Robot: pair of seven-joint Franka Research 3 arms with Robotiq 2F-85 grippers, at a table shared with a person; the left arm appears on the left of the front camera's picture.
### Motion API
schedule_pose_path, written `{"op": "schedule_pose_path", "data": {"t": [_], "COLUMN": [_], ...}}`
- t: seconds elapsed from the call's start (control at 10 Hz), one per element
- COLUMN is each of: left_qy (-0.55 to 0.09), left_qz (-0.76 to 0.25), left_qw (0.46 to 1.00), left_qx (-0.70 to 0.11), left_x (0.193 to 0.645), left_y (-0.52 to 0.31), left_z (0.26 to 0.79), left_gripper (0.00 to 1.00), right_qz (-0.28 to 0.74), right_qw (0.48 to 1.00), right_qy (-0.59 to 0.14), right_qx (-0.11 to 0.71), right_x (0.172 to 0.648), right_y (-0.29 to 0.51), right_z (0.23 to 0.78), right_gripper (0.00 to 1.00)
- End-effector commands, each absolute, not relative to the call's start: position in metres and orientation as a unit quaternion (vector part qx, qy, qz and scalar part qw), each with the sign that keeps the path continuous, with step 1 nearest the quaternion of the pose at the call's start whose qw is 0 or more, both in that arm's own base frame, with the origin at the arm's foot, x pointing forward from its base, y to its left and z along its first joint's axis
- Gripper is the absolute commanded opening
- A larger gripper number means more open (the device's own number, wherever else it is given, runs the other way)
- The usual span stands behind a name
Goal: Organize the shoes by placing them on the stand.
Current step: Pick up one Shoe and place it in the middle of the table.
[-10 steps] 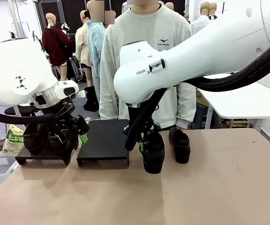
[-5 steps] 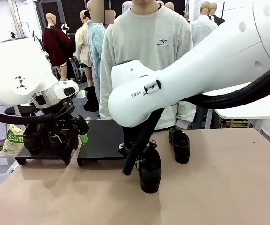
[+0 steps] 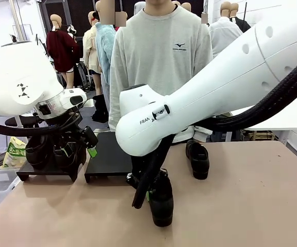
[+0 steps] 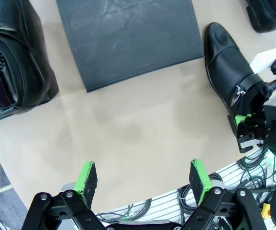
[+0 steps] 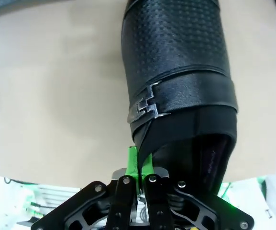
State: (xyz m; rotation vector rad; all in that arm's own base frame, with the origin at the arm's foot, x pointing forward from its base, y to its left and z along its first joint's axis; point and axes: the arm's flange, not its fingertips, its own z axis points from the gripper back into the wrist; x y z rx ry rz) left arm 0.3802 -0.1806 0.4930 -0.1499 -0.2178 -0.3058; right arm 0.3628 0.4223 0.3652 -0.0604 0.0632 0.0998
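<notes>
Here, on the beige table (image 3: 251,206), the right gripper (image 5: 138,160) pinches the collar of a black shoe (image 3: 161,203) before the black stand (image 3: 109,152); the left gripper (image 4: 142,175) is open; a person (image 3: 161,62) stands behind.

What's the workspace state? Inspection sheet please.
Surface: tan table, nothing spilled.
Job's things: held shoe in right pincer; loose shoe on table near far edge; shoes on left stand; flat stand, no shoe seen on it.
Clutter: nothing seen.
Pincers: left pincer open over bare table; right pincer shut on held shoe's collar.
Cables: black hose along right arm, off the table.
Surroundings: person at far side; bag at left, beyond the table.
</notes>
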Motion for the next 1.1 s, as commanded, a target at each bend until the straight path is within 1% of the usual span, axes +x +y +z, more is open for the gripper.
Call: {"op": "schedule_pose_path", "data": {"t": [0.0, 0.1, 0.4, 0.6, 0.7, 1.0], "left_qy": [-0.108, -0.108, -0.108, -0.108, -0.108, -0.108], "left_qz": [-0.150, -0.150, -0.150, -0.150, -0.150, -0.150], "left_qw": [0.980, 0.980, 0.980, 0.980, 0.980, 0.980], "left_qx": [-0.076, -0.076, -0.076, -0.076, -0.076, -0.076], "left_x": [0.380, 0.380, 0.380, 0.380, 0.380, 0.380], "left_y": [-0.180, -0.180, -0.180, -0.180, -0.180, -0.180], "left_z": [0.493, 0.493, 0.493, 0.493, 0.493, 0.493], "left_gripper": [1.00, 1.00, 1.00, 1.00, 1.00, 1.00], "right_qz": [0.071, 0.075, 0.085, 0.082, 0.080, 0.077], "right_qw": [0.996, 0.995, 0.994, 0.995, 0.996, 0.996], "right_qy": [0.052, 0.066, 0.067, 0.054, 0.044, 0.034], "right_qx": [-0.012, -0.002, -0.004, 0.001, 0.001, 0.010], "right_x": [0.364, 0.364, 0.363, 0.364, 0.364, 0.365], "right_y": [0.425, 0.425, 0.422, 0.418, 0.418, 0.416], "right_z": [0.367, 0.366, 0.373, 0.384, 0.392, 0.404], "right_gripper": [0.00, 0.07, 0.60, 0.96, 1.00, 1.00]}}
